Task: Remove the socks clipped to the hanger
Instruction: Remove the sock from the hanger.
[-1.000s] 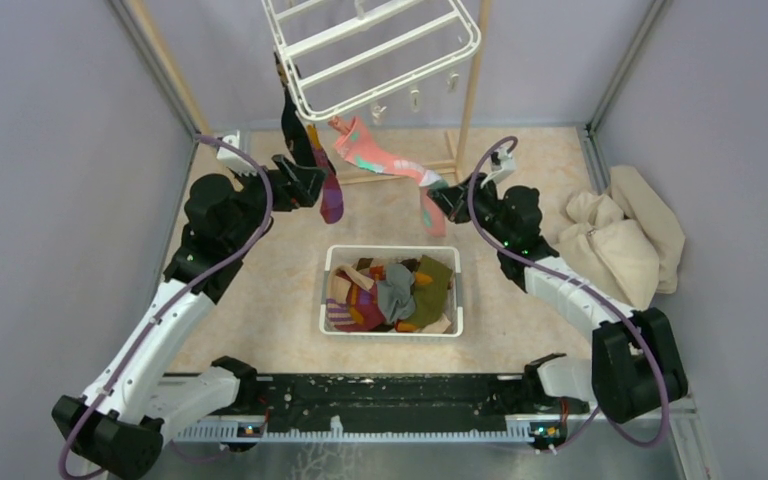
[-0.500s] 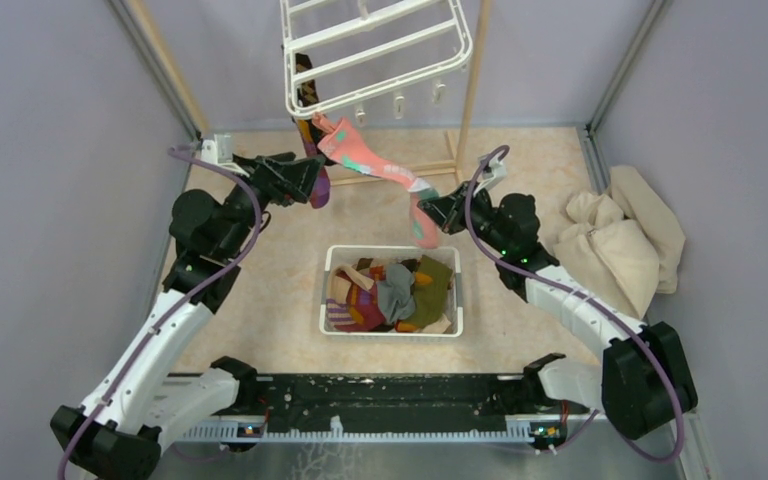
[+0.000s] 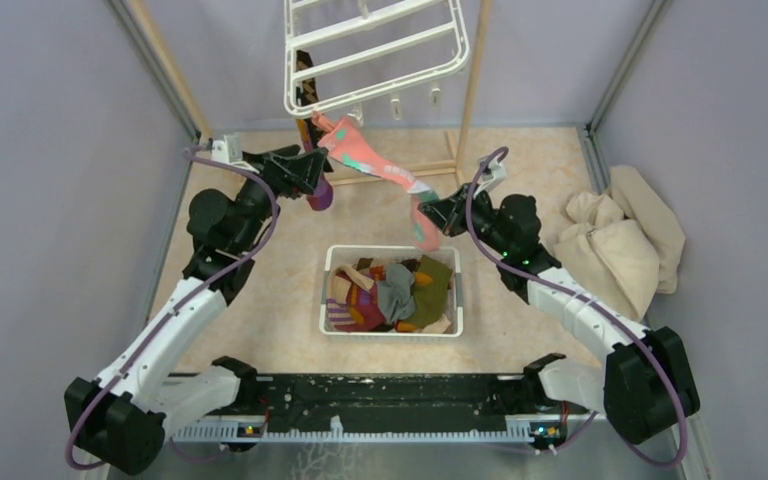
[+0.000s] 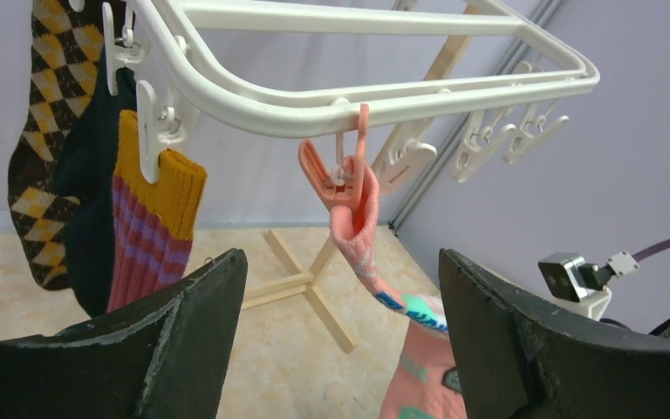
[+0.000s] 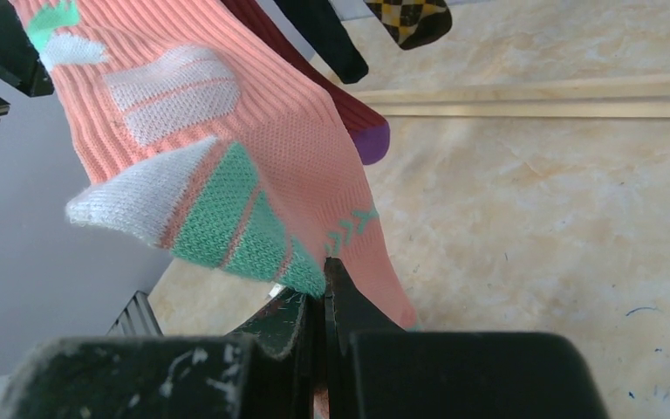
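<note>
The white hanger (image 3: pixel 380 50) hangs at the back with socks clipped on its left rim. A pink sock with mint patches (image 3: pixel 375 168) stretches from an orange-pink clip (image 4: pixel 342 175) down to my right gripper (image 3: pixel 438 212), which is shut on its lower part (image 5: pixel 324 271). My left gripper (image 3: pixel 312 165) is open just below the hanger (image 4: pixel 358 96); its jaws stand wide on either side of the pink sock's cuff (image 4: pixel 359 229) without touching it (image 4: pixel 340 255). A brown argyle sock (image 4: pixel 48 131), a black sock (image 4: pixel 96 192) and a maroon-striped sock (image 4: pixel 153 231) hang further left.
A white slotted basket (image 3: pixel 460 290) with several loose socks stands mid-table. A beige cloth heap (image 3: pixel 615 240) lies at the right. The wooden pole rack (image 3: pixel 472 80) stands behind, its crossed foot (image 4: pixel 314 288) on the floor under the hanger.
My left gripper has risen, its jaws narrowing slightly. The hanger has swung a little. The right gripper keeps its grip on the pink sock.
</note>
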